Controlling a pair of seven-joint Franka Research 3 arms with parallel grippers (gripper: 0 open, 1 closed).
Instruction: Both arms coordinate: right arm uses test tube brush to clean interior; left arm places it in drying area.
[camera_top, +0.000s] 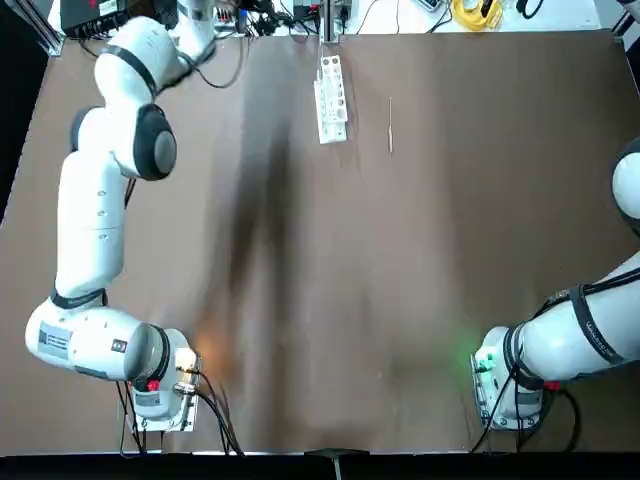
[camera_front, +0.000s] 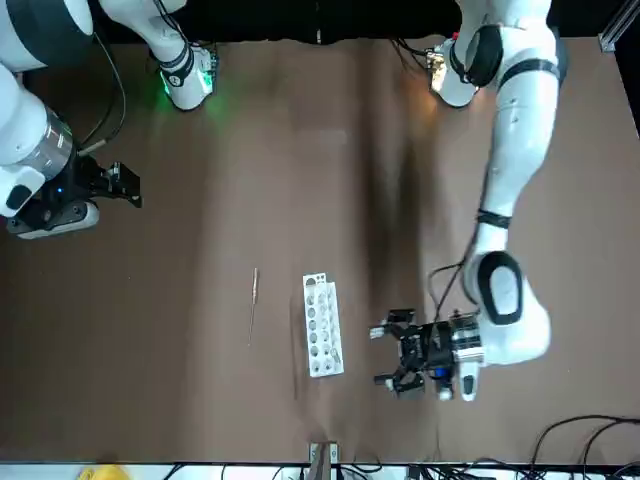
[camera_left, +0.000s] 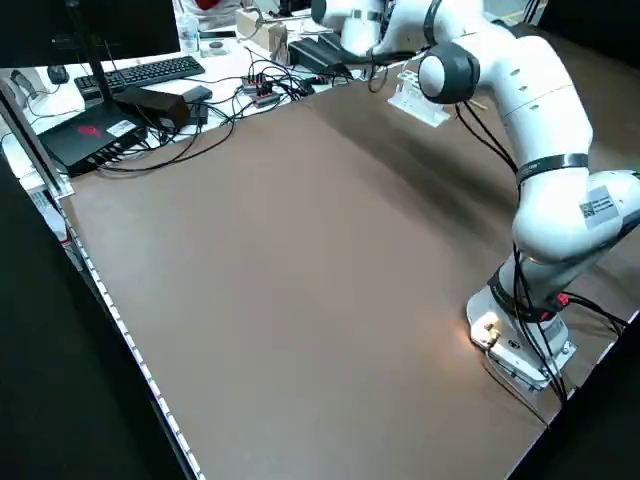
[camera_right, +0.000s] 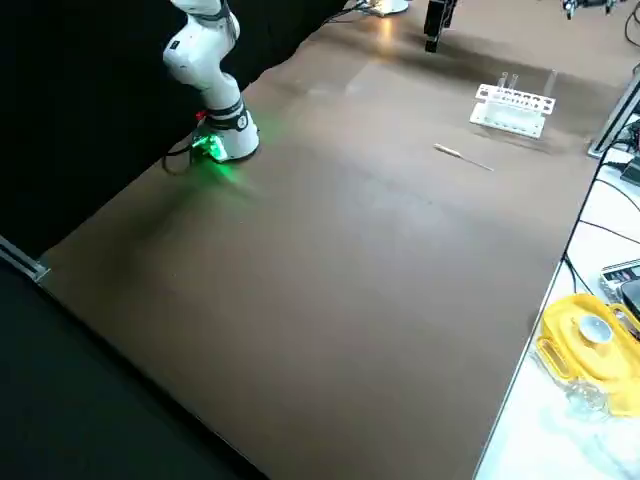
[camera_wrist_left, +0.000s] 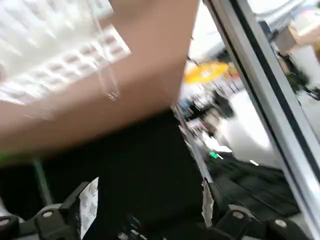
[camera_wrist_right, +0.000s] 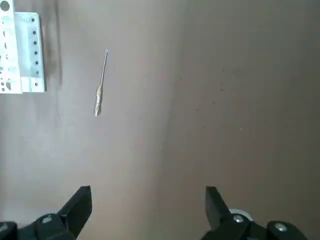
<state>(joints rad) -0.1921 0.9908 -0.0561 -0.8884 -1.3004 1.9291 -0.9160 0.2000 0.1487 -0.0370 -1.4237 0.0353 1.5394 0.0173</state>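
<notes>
Counter (camera_top: 400, 330): brown, broad, matt; a metal post (camera_top: 327, 22) at the 12 o'clock edge. Clock positions are read in the top view, from the middle of the counter unless stated.

Brush (camera_top: 390, 135): one, thin, pale. Lies flat on the counter toward 1 o'clock, its thicker end to 6 o'clock and its thin end to 12. Apart from the rack, held by neither arm.

Rack (camera_top: 331, 100): one, white, narrow, holed along the top. Stands on the counter at 12 o'clock, near the edge; the brush lies between 3 and 4 o'clock of it. Clear tubes (camera_right: 550, 84) stand upright in it, seen in the right side view.

Left arm (camera_top: 92, 210): white, base at 8 o'clock, reaching up to 11. Its left pincer (camera_wrist_left: 148, 195) is open, fingers well apart, nothing between them; near the rack, at its 9 o'clock side.

Right arm (camera_top: 575, 335): white, cables strapped on with black bands, base at 4 o'clock, reaching out toward 3. Its right pincer (camera_wrist_right: 149, 197) is open and empty, held above the counter, apart from brush and rack.

Beyond the 12 o'clock edge: yellow item (camera_top: 477, 15) at 1 o'clock; dark box (camera_top: 95, 15) at 11; loose black cables (camera_top: 285, 20) toward 12.
</notes>
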